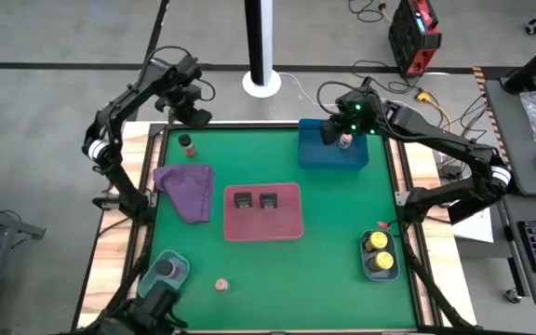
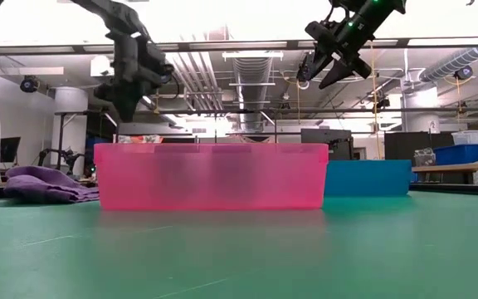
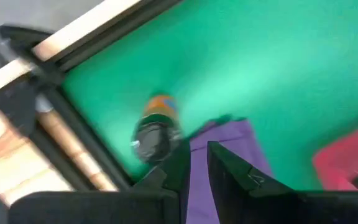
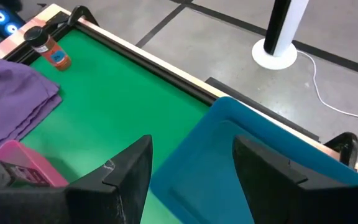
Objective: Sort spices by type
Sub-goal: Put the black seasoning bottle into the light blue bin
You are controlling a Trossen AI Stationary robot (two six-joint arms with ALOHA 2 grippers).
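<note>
Right gripper (image 4: 188, 165) hovering over blue tray (image 4: 241, 155), jaws spread, gripping nothing. Left gripper (image 3: 199, 165) hanging above brown shaker (image 3: 156, 127), jaws nearly closed, empty; shaker standing just beyond jaw tips beside purple cloth (image 3: 229, 155). Two black tins (image 1: 255, 200) sitting in red tray (image 1: 287, 228).

You get even, bright overhead light on the green felt-like table mat (image 1: 277, 270), with soft shadows. The low view glares white at the ceiling; its translucent pink plastic tray (image 2: 210, 176) looks blurred. The left wrist view is motion-smeared throughout.
</note>
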